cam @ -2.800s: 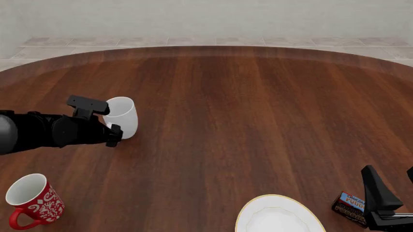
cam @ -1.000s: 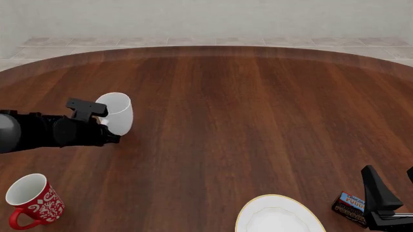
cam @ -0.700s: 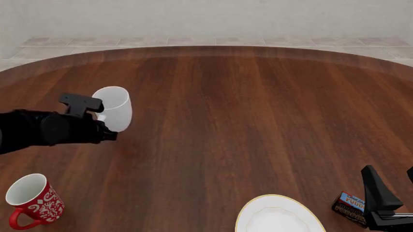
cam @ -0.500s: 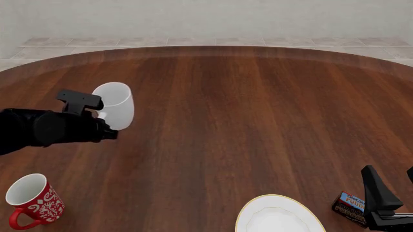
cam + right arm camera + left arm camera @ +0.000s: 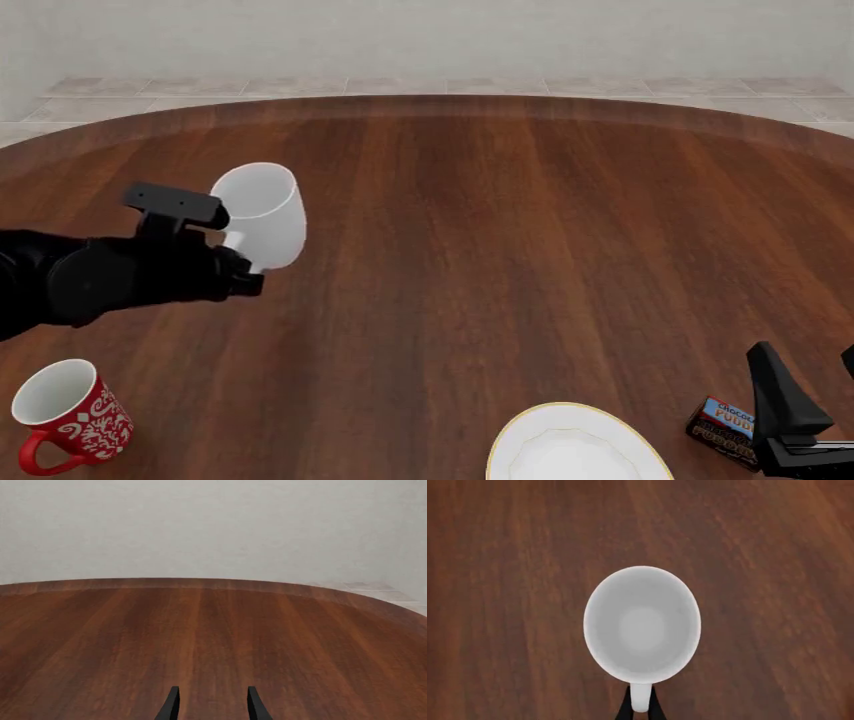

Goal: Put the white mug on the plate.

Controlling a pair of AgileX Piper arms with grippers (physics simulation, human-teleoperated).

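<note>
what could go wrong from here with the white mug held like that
The left pincer pinches only the handle of the white mug, so the mug hangs off to one side and may swivel or slip during the carry.

The plate lies far across the table, partly cut off at the near edge of the front view, close to the right pincer and a small dark packet. A wide approach might bump either.

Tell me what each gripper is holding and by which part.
The left gripper holds the white mug by its handle, fingers pinched on either side. The right gripper is open and holds nothing.
</note>
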